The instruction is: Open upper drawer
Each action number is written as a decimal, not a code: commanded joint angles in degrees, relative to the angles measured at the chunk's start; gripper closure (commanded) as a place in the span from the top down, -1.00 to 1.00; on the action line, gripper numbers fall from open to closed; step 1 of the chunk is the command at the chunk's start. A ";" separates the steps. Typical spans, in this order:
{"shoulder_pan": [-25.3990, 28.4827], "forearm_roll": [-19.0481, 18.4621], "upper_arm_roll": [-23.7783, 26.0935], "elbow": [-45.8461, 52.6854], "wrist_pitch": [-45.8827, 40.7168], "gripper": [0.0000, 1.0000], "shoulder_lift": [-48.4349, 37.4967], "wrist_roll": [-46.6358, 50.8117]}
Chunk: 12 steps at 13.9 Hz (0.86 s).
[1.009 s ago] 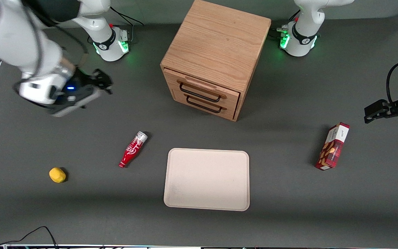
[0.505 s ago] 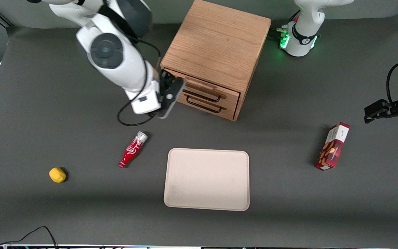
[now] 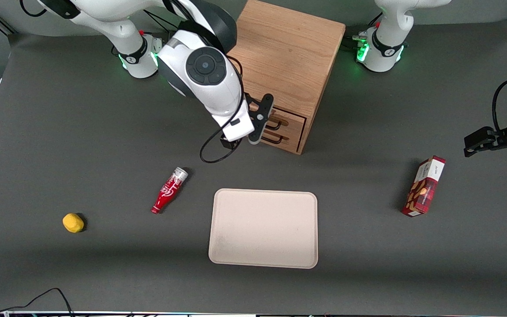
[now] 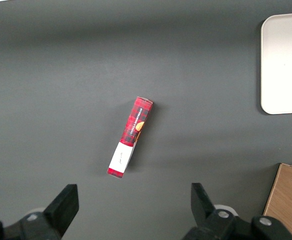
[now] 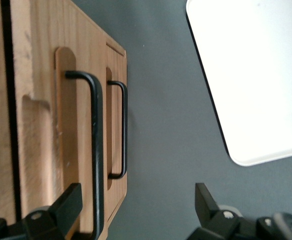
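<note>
Before the upper drawer [image 3: 286, 118] — end effector [image 5: 136, 207], fingers spread.

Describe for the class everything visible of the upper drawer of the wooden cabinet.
The upper drawer is the topmost of two light oak fronts in the boxy cabinet. It looks shut, its front level with the cabinet face. A black wire bar handle runs along it on a rounded wooden backing strip. The gripper is open right in front of it, one finger beside the handle, not gripping it.
</note>
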 commanded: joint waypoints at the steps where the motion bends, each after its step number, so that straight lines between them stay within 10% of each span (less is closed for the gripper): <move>1: 1.26 -1.43 0.23 2.32 1.27 1.00 2.23 -1.72; 12: 1.88 -5.65 0.58 1.62 4.00 1.00 5.48 -1.63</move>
